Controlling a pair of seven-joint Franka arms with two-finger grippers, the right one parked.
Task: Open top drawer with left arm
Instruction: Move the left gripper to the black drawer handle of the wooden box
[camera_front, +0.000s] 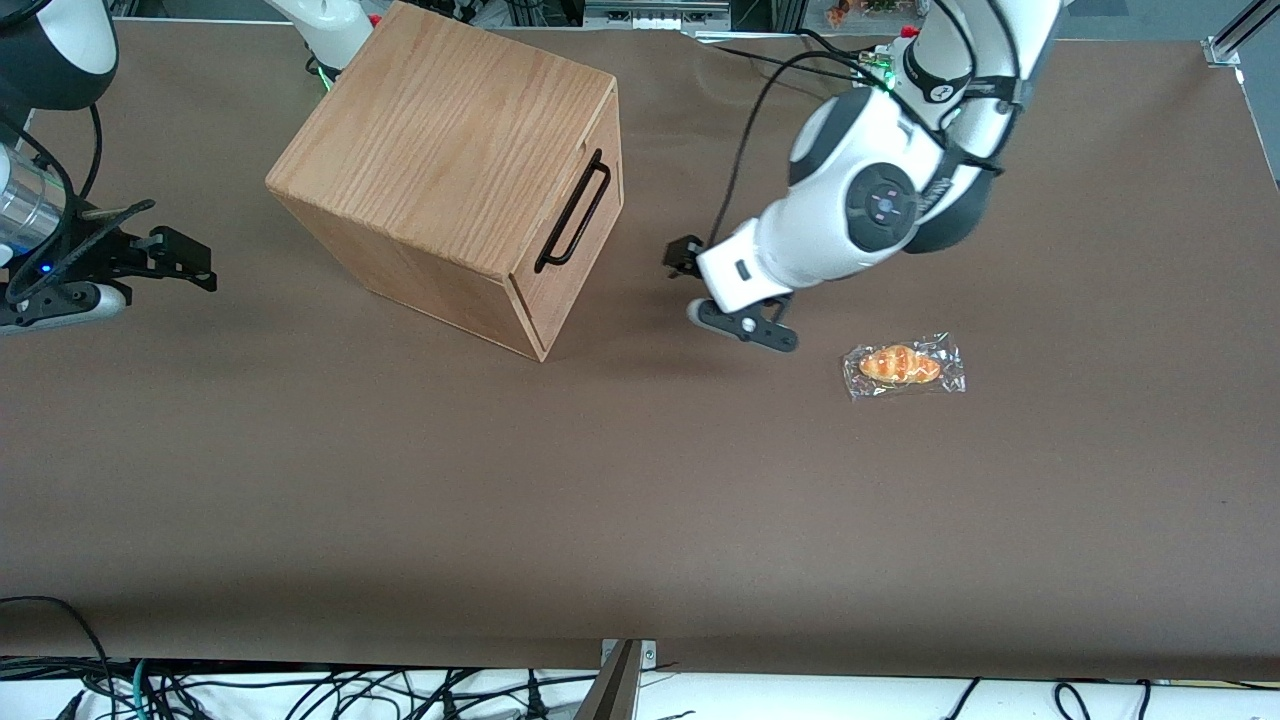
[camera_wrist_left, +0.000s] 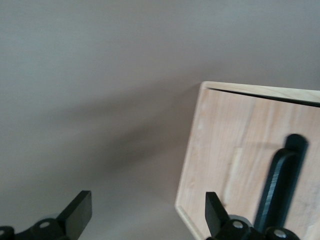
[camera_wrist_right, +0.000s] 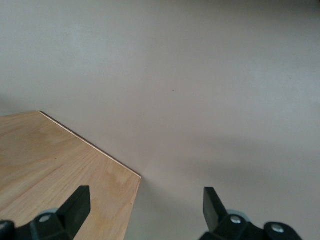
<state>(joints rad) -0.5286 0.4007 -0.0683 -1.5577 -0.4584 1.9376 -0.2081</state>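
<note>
Gripper (camera_front: 690, 285) spread wide, holding nothing, near top drawer (camera_front: 575, 240), in front of handle (camera_front: 573, 212), apart from it. Drawer flush with cabinet (camera_front: 440, 150). Wrapped croissant (camera_front: 903, 366) on bench (camera_front: 640, 500).

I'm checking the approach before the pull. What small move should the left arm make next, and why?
Probably ease the open gripper toward the black bar handle until the fingers straddle it: the top drawer looks shut, and the gripper hangs in front of it, not touching.
</note>
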